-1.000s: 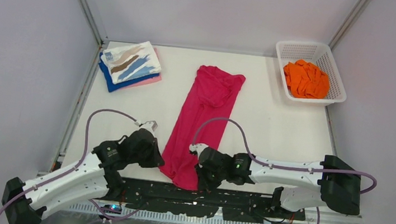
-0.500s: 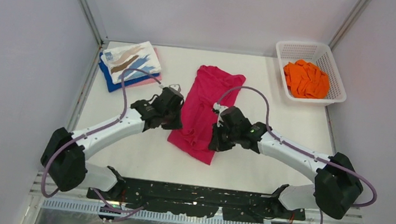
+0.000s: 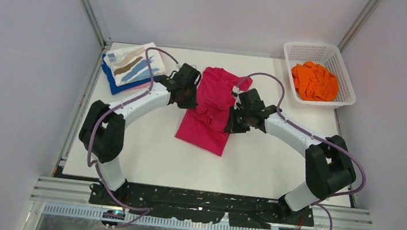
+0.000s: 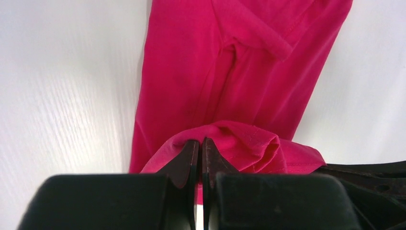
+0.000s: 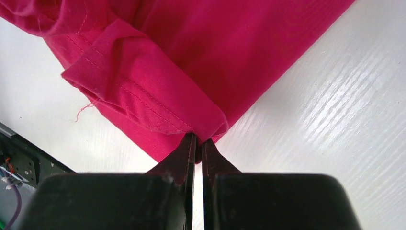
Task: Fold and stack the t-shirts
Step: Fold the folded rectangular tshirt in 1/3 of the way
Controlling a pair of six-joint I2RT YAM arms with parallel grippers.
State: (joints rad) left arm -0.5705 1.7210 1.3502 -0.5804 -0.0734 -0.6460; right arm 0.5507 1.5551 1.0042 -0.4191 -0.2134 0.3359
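Note:
The magenta t-shirt [image 3: 208, 115] lies as a long strip in the table's middle, its near end folded back over itself. My left gripper [image 3: 189, 100] is shut on the shirt's left hem corner [image 4: 206, 136]. My right gripper [image 3: 231, 123] is shut on the right hem corner [image 5: 203, 132]. Both hold the hem above the shirt's middle. A folded stack sits at the back left: the white streaked shirt [image 3: 135, 62] on top, the blue one [image 3: 113, 84] and the pale pink one [image 3: 155, 82] under it. The orange shirt [image 3: 314, 81] lies in the basket.
The white lattice basket [image 3: 347, 73] stands at the back right corner. Walls close in the table on the left, back and right. The right arm's link runs across the table's right middle.
Both grippers have carried the shirt's near hem from the table's front edge toward the back, folding the lower half over the upper half. The arms are stretched out further.

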